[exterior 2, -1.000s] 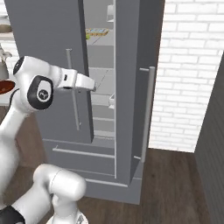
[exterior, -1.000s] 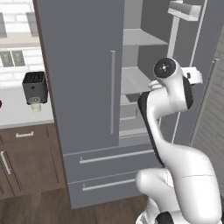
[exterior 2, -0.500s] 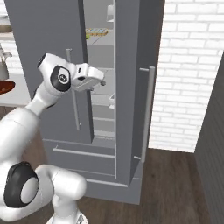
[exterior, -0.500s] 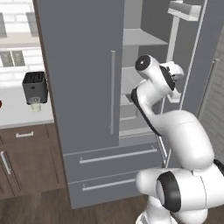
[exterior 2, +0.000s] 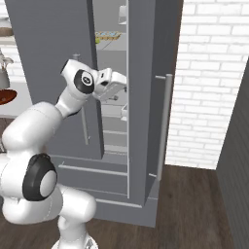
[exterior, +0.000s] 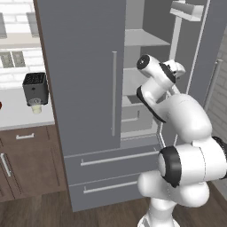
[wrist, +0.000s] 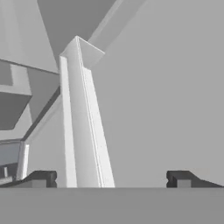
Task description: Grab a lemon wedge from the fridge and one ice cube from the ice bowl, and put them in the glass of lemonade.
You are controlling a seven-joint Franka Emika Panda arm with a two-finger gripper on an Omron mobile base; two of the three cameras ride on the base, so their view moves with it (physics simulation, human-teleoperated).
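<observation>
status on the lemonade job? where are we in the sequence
Done: the fridge has its right door swung open, shelves exposed. In hand: nothing held; the pincer is open and empty, reaching into the open side of the fridge, close to an inner white edge. Left: find and grab the lemon wedge, then an ice cube, and drop both in the glass of lemonade sitting on the counter under the black appliance.

No text, label, brand, number or sign can be read anywhere in these views. The fridge doors are seen as plain, unmarked surfaces.
</observation>
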